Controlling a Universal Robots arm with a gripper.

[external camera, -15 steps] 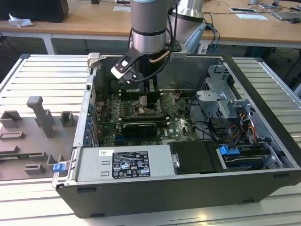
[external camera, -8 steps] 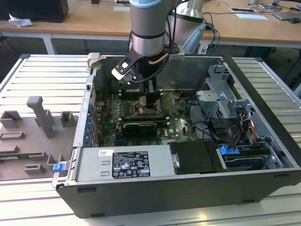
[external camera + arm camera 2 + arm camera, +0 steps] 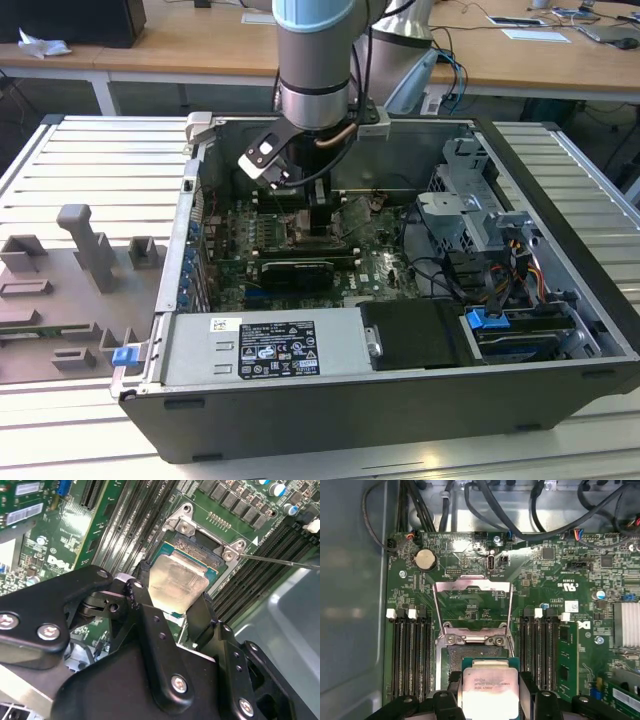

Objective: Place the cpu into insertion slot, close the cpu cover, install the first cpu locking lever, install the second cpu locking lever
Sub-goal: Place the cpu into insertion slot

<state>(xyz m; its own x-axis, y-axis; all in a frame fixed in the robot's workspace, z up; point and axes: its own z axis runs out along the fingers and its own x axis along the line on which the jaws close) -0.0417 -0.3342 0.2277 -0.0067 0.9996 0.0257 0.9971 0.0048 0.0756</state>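
Clamping the cpu [image 3: 177,582] by two opposite edges, the gripper [image 3: 171,591] fingers [image 3: 201,612] hold it low over the insertion slot [image 3: 451,662]; seating unclear. The cpu cover [image 3: 472,586] lies swung open beyond.

The cpu [image 3: 180,580] has a pale metal top with a dull sheen, kinda smudgy, sitting on a green board edge. The gripper [image 3: 173,584] fingers [image 3: 200,612] on either side of it are satin-matt black with shiny steel screws. Just past the cpu, the insertion slot [image 3: 186,525] rim and the cpu cover [image 3: 472,586] are bare silver metal, lightly reflective. The motherboard [image 3: 470,555] around the cpu is glossy green laminate. The case [image 3: 400,420] looks like matt dark grey metal.
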